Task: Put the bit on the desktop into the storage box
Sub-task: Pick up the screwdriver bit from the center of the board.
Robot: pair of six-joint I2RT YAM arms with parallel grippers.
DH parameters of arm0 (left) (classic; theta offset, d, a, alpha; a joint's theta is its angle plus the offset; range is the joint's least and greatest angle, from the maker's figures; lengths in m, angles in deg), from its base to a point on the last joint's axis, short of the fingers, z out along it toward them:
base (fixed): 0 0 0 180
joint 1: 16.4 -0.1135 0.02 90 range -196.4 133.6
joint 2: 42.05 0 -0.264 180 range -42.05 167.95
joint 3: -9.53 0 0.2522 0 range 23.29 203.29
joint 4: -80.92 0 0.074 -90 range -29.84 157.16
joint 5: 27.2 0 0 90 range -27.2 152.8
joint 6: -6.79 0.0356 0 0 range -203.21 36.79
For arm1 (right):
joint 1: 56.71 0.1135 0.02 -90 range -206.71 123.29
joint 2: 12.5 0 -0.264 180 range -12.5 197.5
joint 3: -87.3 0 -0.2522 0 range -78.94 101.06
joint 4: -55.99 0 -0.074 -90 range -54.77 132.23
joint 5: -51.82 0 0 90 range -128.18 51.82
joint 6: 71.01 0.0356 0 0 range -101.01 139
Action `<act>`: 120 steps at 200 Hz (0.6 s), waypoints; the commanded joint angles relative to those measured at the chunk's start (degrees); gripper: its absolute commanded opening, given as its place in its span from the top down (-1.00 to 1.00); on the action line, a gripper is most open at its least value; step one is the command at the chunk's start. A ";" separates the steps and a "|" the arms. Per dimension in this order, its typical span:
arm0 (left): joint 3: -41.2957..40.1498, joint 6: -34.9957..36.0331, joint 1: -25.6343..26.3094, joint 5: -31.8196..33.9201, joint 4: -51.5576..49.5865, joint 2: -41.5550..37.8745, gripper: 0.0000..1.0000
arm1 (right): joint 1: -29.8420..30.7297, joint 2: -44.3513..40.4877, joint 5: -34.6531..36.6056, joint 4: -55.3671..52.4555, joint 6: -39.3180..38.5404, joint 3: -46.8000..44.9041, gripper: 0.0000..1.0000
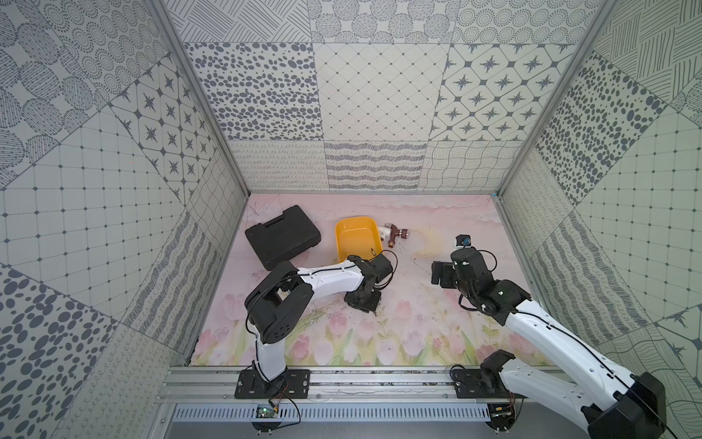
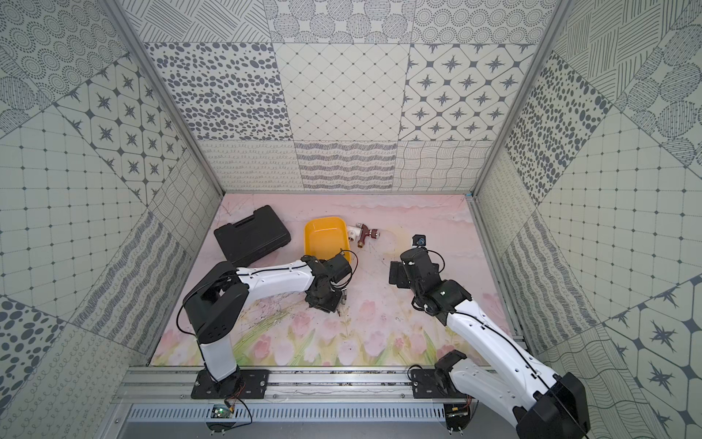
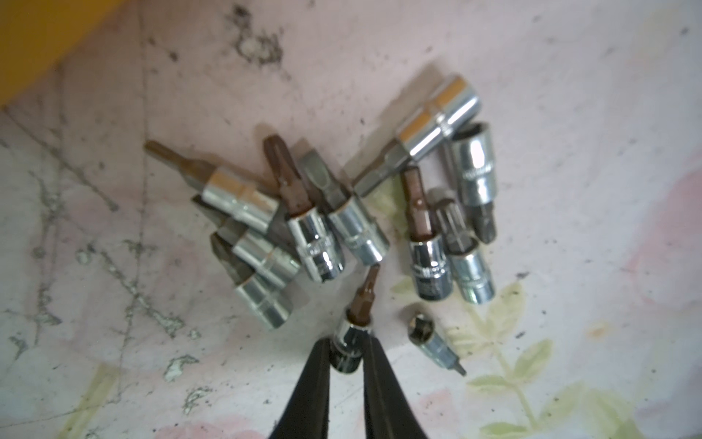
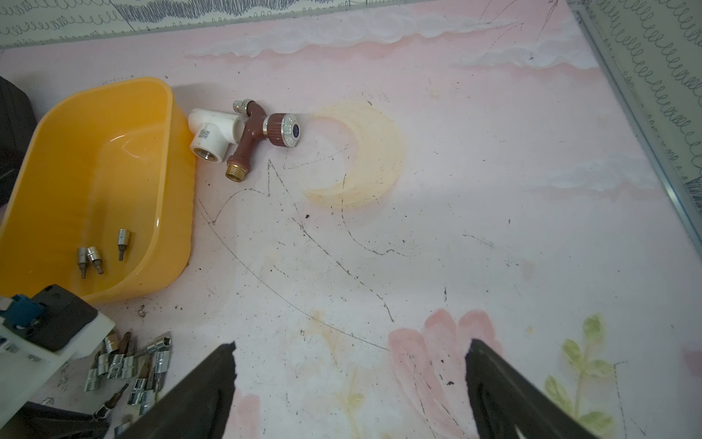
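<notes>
Left gripper point(image 3: 347, 355): jaws narrow, clamped on the chrome base of one bit point(image 3: 351, 330). The brown tip sticks out past the fingertips, so the bit's long axis runs in line with the fingers. Cannot tell whether it is clear of the desktop point(image 1: 418, 289).

The held bit sits at the edge of the pile of bits point(image 3: 342, 220), tip pointing into the pile. Its nearest loose neighbour lies just beside it, apart.

Storage box point(image 1: 357, 237): on the far side of the left gripper point(image 1: 364, 300), near it and a little left, with the arm's wrist over its near rim. Three bits point(image 4: 95, 254) lie at the box's near end.

Right gripper point(image 4: 353, 365): jaws wide, holding nothing, over bare desktop to the right, well apart from the pile.

Judgement: the left arm is nearer, so the carry is its own: lift, then a short move far-ward over the near rim.
</notes>
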 commanded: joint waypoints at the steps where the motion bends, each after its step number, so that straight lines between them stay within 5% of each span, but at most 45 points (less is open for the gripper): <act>1: 0.18 0.37 0.35 0.05 1.33 0.80 0.65 | -0.34 0.73 -0.22 1.10 0.95 -0.13 -0.93; 120: -1.70 0.25 0.36 -1.08 1.59 -4.04 0.70 | -0.34 0.80 -0.09 1.10 1.11 -0.30 -0.94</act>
